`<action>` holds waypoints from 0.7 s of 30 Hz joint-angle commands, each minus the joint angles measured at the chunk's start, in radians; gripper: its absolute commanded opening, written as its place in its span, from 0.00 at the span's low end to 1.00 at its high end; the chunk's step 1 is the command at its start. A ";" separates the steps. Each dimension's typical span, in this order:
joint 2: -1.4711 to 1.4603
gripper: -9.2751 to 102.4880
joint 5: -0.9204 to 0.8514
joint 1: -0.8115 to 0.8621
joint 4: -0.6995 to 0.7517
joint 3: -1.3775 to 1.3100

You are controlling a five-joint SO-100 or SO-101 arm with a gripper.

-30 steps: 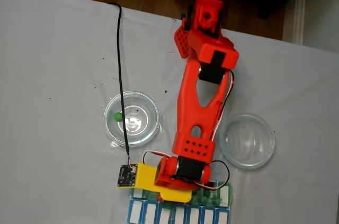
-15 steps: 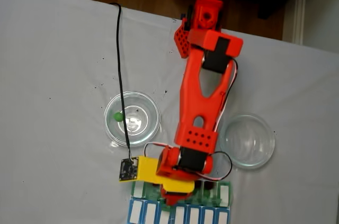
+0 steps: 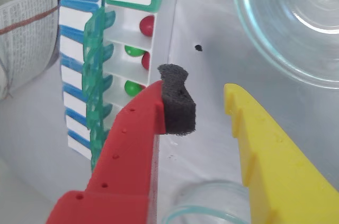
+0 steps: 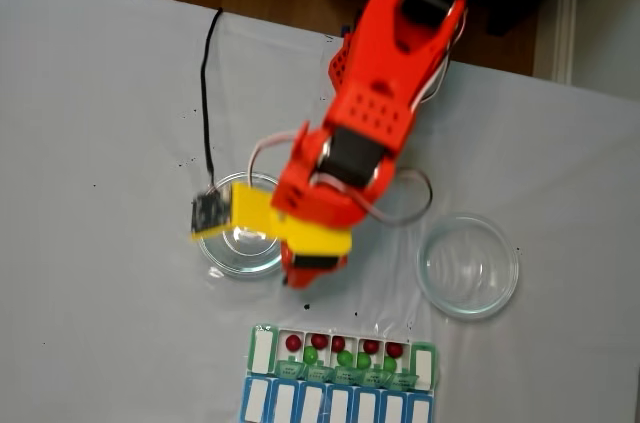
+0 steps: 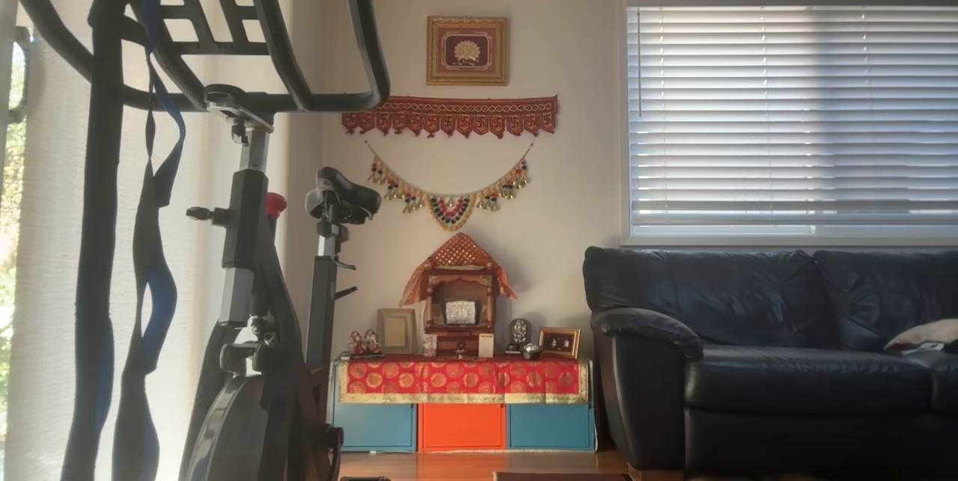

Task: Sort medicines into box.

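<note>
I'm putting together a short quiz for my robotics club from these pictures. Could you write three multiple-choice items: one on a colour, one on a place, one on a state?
1. What colours are the balls in the pill organiser?
A. blue and yellow
B. red and green
C. all white

2. In the fixed view, where is the hand?
A. over the pill organiser
B. at the left glass dish
C. outside the picture

3. In the wrist view, how is the hand?
A. open, holding nothing
B. shut on a ball
C. shut on a lid

Key: B, red and green balls lie in the open compartments. B, the hand hangs at that dish's right edge. A, a bare gap separates its two fingers.
</note>
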 commanded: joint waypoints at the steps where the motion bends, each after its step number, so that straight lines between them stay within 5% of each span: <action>1: 0.212 0.12 -0.057 0.057 -0.015 0.058; 9: 0.408 0.10 -0.161 0.198 -0.087 0.288; 21: 0.198 0.10 -0.241 0.339 -0.215 0.304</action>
